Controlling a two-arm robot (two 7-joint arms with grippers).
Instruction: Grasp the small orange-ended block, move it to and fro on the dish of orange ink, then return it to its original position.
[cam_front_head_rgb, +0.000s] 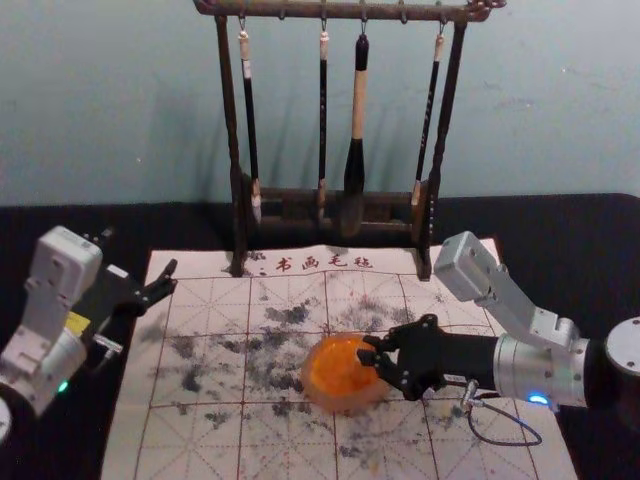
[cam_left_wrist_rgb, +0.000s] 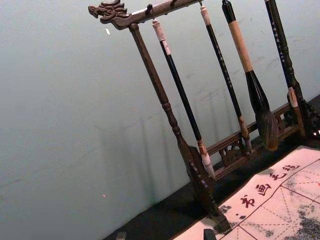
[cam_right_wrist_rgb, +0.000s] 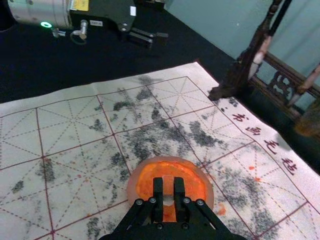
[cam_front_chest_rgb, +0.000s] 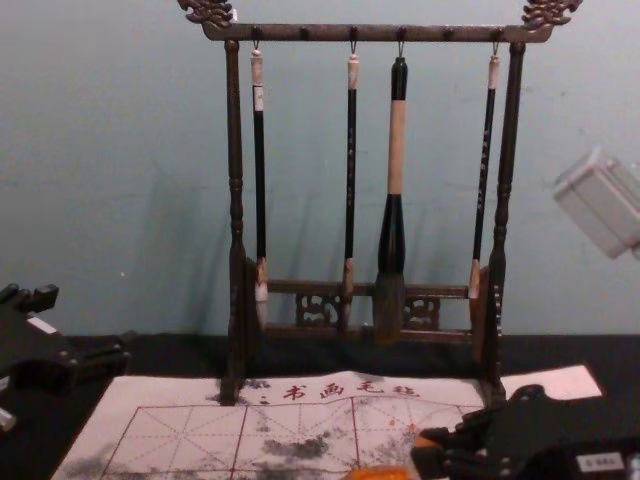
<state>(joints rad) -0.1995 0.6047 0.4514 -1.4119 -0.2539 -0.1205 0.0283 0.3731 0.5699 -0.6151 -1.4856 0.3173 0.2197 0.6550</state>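
Observation:
My right gripper reaches in over the right part of the round dish of orange ink. In the right wrist view, the right gripper is shut on the small block, held over the orange ink dish. Whether the block touches the ink I cannot tell. The chest view has an orange bit of the block at the fingertips, above and beside the dish's orange. My left gripper stays parked, open and holding nothing, off the mat's left edge; in its wrist view the left gripper has its tips apart.
A white gridded calligraphy mat with grey ink stains lies under the dish on a black table. Behind stands a dark wooden rack with several hanging brushes; its feet rest at the mat's back edge.

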